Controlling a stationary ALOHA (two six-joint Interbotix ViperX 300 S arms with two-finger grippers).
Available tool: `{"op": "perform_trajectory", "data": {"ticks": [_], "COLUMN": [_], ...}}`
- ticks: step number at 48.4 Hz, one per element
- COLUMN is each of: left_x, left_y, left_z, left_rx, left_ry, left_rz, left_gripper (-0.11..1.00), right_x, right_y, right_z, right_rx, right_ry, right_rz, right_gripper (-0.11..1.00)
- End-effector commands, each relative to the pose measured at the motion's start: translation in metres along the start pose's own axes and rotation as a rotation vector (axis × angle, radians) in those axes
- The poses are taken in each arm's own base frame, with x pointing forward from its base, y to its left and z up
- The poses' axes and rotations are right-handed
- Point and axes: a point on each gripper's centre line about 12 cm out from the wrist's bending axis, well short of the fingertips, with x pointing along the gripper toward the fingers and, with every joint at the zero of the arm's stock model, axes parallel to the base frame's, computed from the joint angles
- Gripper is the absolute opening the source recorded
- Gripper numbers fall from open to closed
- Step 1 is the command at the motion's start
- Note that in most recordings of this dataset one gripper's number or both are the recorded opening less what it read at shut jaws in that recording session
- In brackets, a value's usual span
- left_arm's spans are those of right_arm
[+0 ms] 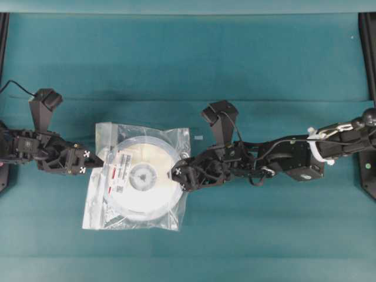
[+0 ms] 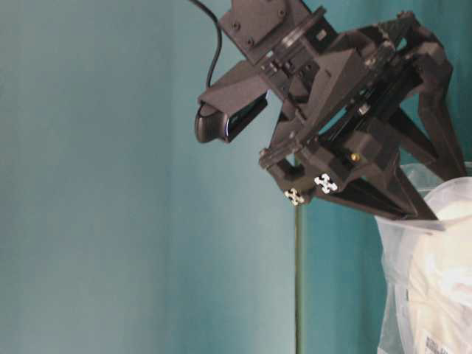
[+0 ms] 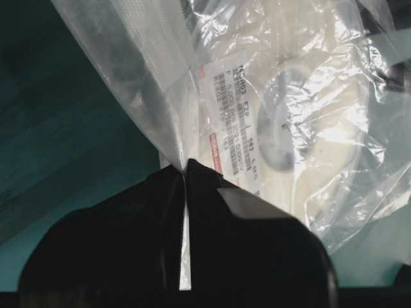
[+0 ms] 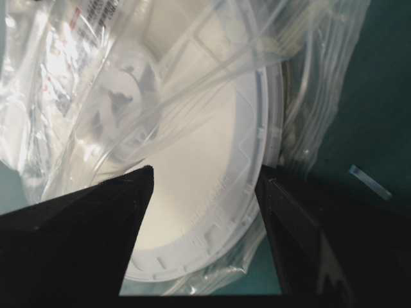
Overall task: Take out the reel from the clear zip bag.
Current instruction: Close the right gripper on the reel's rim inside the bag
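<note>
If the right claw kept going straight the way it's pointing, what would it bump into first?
Most likely the reel: the right gripper stands open with its fingers on either side of the reel's exposed rim at the clear zip bag mouth. Depth is hard to judge.

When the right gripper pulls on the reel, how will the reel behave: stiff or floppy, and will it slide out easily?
The reel looks like moulded plastic with a rim, so probably stiff; it should not bend between the fingers. It is flat and thin, so likely light. The bag is crinkly film pinched by the left gripper, so it may cling and drag along.
</note>
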Motion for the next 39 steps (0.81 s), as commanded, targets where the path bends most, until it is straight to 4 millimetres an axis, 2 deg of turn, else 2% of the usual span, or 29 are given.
{"op": "perform_trajectory", "data": {"ticks": [1,25,31,39], "left_x": [0.001,0.001,0.001,0.001], "left_y": [-0.008,-0.008,-0.008,-0.009], "left_z": [0.003,0.003,0.003,0.003], "left_rx": [0.004,0.004,0.004,0.003], "left_ry": [-0.008,-0.008,-0.007,-0.009], "left_rz": [-0.027,-0.027,-0.027,-0.028], "left_gripper": [0.01,0.01,0.01,0.01], "right_x": [0.001,0.003,0.005,0.005], "right_y": [0.008,0.006,0.001,-0.002], "right_z": [0.003,0.002,0.002,0.002], "right_rx": [0.011,0.033,0.057,0.107], "right_ry": [-0.010,-0.006,-0.001,0.004], "right_rz": [0.022,0.008,-0.013,-0.037], "right_gripper": [0.80,0.77,0.70,0.48]}}
